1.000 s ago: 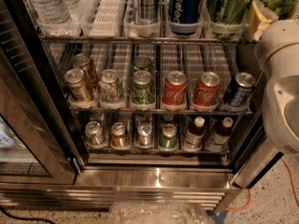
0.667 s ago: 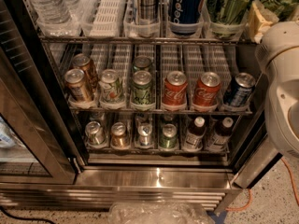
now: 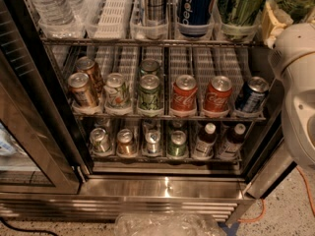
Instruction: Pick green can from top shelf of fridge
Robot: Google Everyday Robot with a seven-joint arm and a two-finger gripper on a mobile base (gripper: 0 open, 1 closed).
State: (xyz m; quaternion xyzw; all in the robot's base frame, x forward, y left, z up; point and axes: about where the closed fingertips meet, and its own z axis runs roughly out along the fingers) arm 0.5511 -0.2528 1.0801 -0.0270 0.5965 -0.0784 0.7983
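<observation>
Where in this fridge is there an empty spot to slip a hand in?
The top shelf has one bare white lane, between the water bottles and the striped tall can. Rack behind the red cans is also bare. The lower front rows are packed, and the gripper crowds the top right by the green can.
</observation>
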